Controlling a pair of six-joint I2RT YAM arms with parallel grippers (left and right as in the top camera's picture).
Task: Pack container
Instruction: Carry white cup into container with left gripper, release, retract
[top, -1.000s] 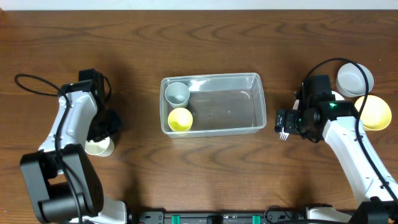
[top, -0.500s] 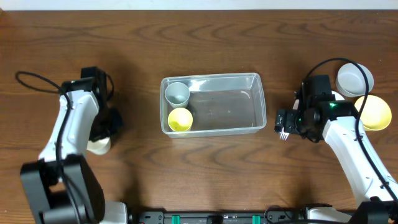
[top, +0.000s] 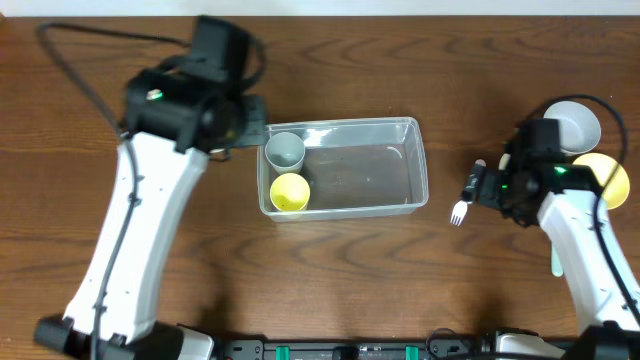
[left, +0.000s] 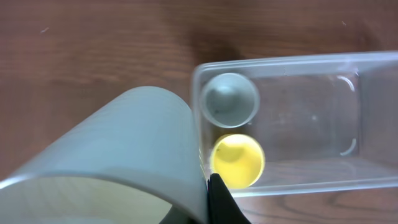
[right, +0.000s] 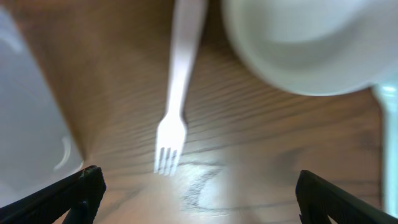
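The clear container (top: 400, 165) stands mid-table and holds a grey cup (top: 285, 150) and a yellow cup (top: 290, 192); all three also show in the left wrist view: container (left: 311, 124), grey cup (left: 229, 99), yellow cup (left: 238, 160). My left gripper (top: 243, 120) is by the container's far left corner, shut on a white cup (left: 112, 149) that the arm hides from overhead. My right gripper (top: 482, 186) is open and empty just right of a white plastic fork (top: 459, 211), which lies on the table ahead of its jaws (right: 199, 193) in the right wrist view (right: 177, 93).
A white bowl (top: 572, 125) and a yellow bowl (top: 605, 180) sit at the right edge behind my right arm. Another white vessel is close in the right wrist view (right: 298, 43). A pale green utensil (top: 556, 258) lies by the right arm.
My left arm has lifted the white cup from the left side of the table and swung it over to the container's far left corner. My right gripper has drawn back to the right; the fork stayed put.
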